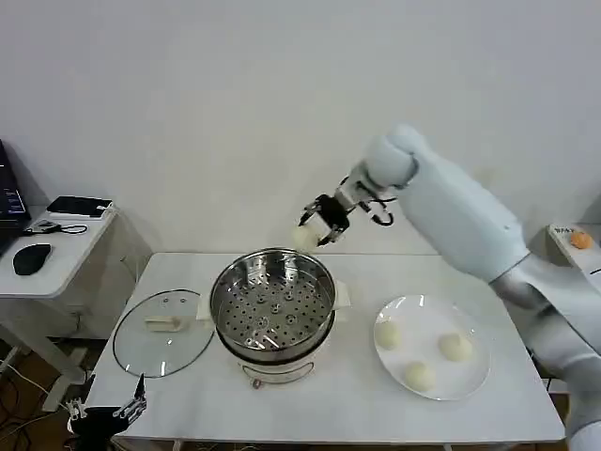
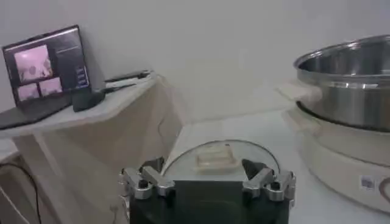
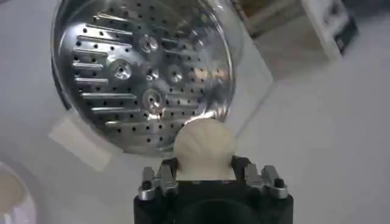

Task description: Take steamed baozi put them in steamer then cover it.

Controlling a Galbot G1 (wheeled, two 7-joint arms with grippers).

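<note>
The steamer (image 1: 272, 305), a shiny steel pot with a perforated tray (image 3: 146, 67) on a cream base, stands mid-table. My right gripper (image 1: 313, 233) hangs just above its far rim, shut on one cream-white baozi (image 1: 304, 238) (image 3: 204, 146). Three more baozi (image 1: 388, 333) (image 1: 456, 347) (image 1: 420, 377) lie on a white plate (image 1: 427, 312) to the right. The glass cover (image 1: 161, 331) (image 2: 220, 158) lies flat on the table left of the pot, handle up. My left gripper (image 1: 105, 411) (image 2: 207, 179) waits low off the table's front left corner, open, facing the cover.
A side table (image 1: 56, 254) with a laptop (image 2: 46, 67), a mouse and a small device stands at the far left. A side table with an orange object (image 1: 580, 241) sits at the right edge. The white table (image 1: 376, 418) has bare room in front of the pot.
</note>
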